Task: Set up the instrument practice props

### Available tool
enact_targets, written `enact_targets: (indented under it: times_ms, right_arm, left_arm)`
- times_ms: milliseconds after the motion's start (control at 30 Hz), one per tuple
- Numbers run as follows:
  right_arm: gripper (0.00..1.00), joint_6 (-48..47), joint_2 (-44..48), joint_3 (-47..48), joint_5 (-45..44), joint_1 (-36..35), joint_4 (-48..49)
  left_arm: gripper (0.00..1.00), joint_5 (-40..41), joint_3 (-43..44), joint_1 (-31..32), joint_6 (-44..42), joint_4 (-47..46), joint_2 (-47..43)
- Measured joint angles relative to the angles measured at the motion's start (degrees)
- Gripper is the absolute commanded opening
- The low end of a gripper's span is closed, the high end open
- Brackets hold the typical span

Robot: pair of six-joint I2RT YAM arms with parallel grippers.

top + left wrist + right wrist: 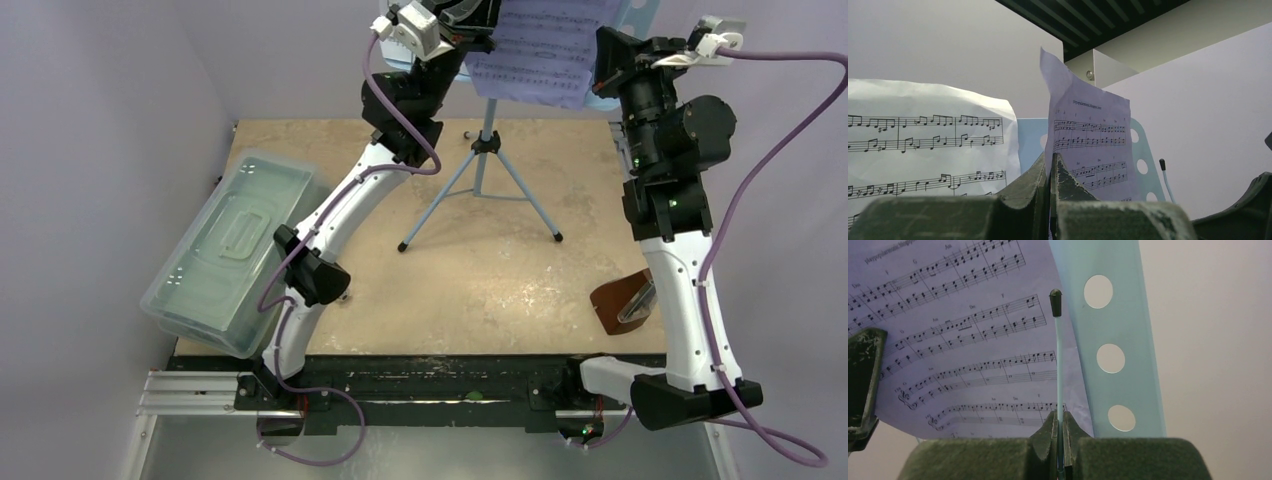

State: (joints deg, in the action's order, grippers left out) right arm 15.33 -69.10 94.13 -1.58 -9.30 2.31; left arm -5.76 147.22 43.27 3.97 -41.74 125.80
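- We see the left gripper (pixel 1050 169) pinched shut on the left edge of the lilac page (pixel 1088 145). A sideways tug from here could crease or tear the thin sheet, since the paper stands unsupported above the fingers.
- The right gripper (pixel 1059 424) is clamped on the thin retainer wire (pixel 1058 355) of the music stand (pixel 487 150). We judge that bending the wire too far could spring it out of the grip or tip the light stand.
- If the two arms move out of step, the page may end up on the wrong side of the wire or slide off the desk (pixel 1135 325).
- The white page (pixel 923 135), left of the left fingers, looks loosely curled, and a brush from that gripper could knock it down.
- The lilac page rises straight up from between the left fingers, with the desk beyond it.
- The wire runs straight up from the right fingers to its black tip. The lilac page lies just left of it and beyond, the perforated desk to the right.
- The metronome (pixel 620 300) lies far below both pairs of fingers, well apart from them. We cannot tell whether it stands upright.
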Motion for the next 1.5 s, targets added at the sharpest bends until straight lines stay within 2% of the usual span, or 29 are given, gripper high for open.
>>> enact_targets:
  times_ms: [767,1500]
  right_arm:
    - [0.00,-4.92,-0.15,-1.25,8.59,0.11,3.32]
    - [0.00,-5.35,-0.61,-1.14,9.92,0.11,3.63]
  left_arm:
    - [0.00,4.17,3.69,2.97,0.02,-8.74,4.26]
    - [0.00,4.66,4.09,5.03,1.44,-12.37,4.20]
